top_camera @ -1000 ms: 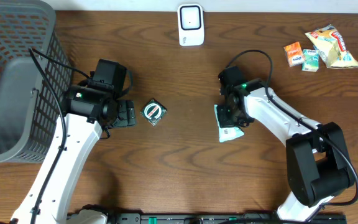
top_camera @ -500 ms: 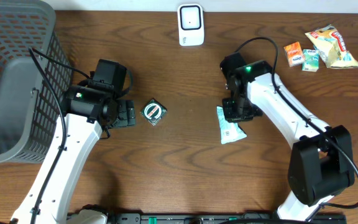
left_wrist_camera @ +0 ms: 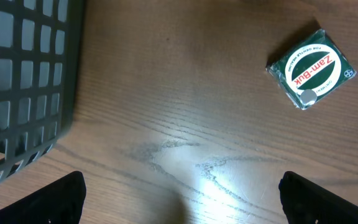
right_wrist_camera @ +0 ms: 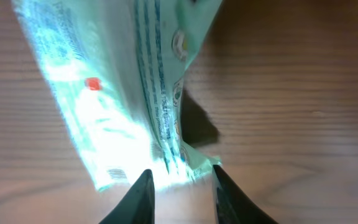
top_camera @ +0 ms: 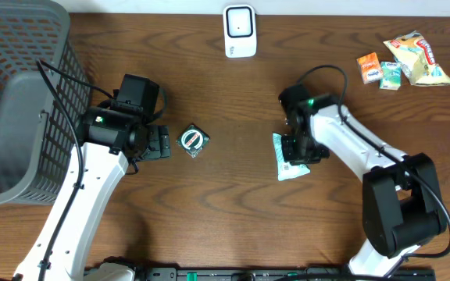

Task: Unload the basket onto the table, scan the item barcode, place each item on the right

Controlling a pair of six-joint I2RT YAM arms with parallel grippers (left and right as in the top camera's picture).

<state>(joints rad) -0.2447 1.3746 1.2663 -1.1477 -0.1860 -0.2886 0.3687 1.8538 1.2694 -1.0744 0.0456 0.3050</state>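
Dark wood table (top_camera: 233,218). Pale green packet (top_camera: 289,162) lies flat right of centre, well apart from white scanner (top_camera: 240,31) at far edge. Right gripper (right_wrist_camera: 179,194) low over packet's end, fingers slightly parted, straddling crinkled seam (whether pads touch it, cannot tell). Left gripper (left_wrist_camera: 182,208) spread wide, empty, hovering near green Zam-Buk tin (left_wrist_camera: 311,68); grey basket (top_camera: 14,94) on its other side. Snack packets (top_camera: 405,61) in far right corner.

The overhead camera looks straight down on the whole table (top_camera: 233,195). The 2 wrist cameras face down from close by: the left shares the green tin (left_wrist_camera: 309,68) and grey basket (left_wrist_camera: 72,74) with overhead, the right, much nearer, shares only the pale packet (right_wrist_camera: 117,93).
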